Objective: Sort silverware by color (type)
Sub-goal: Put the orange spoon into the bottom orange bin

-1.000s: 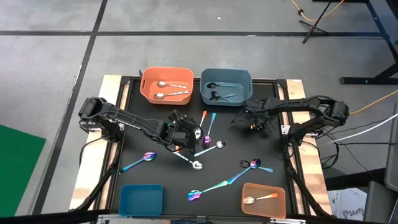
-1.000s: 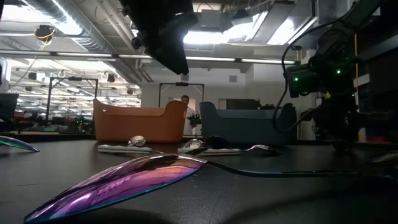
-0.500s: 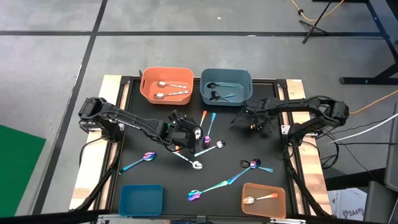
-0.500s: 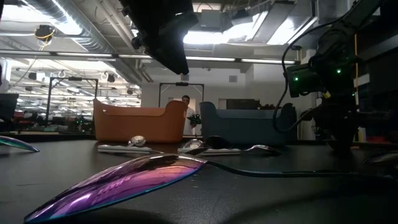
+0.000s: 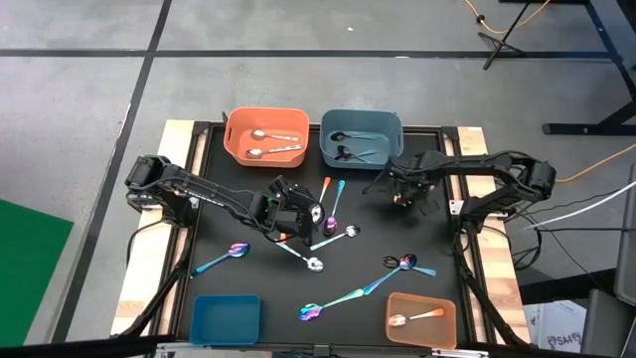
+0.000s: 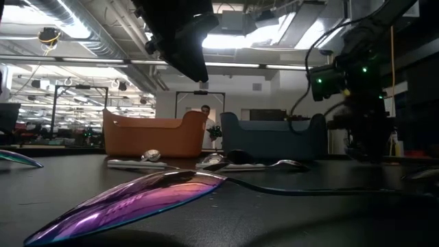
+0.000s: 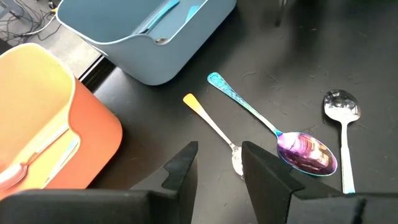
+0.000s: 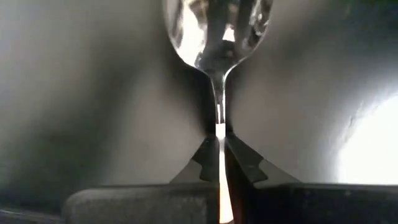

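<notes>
A thin spoon (image 8: 217,37) is seen pinched by its slender handle between the fingers of the right tool (image 8: 218,152), which are clamped together on it just below the bowl. In the high view the right tool (image 5: 402,194) is placed near the blue bin (image 5: 361,139) at the back of the bench (image 5: 229,214). The spoon's colour cannot be told with certainty; the bowl looks shiny and the lower handle pale or orange.

The left tool (image 7: 221,168) is held with its fingers apart and empty, above the bench just short of an orange-handled spoon (image 7: 214,134) and an iridescent spoon with a teal handle (image 7: 273,127); a plain silver spoon (image 7: 342,134) lies beside them. Two silver spoons are already laid in the orange bin (image 5: 266,137), dark ones in the blue bin, and one spoon in the small orange tray (image 5: 420,318) at the front.

The grip is judged to be precarious: a narrow handle held edge-on can pivot or slide out during travel. A swinging bowl could catch a bin wall, and a wrongly judged colour would put the spoon among the wrong kind.
</notes>
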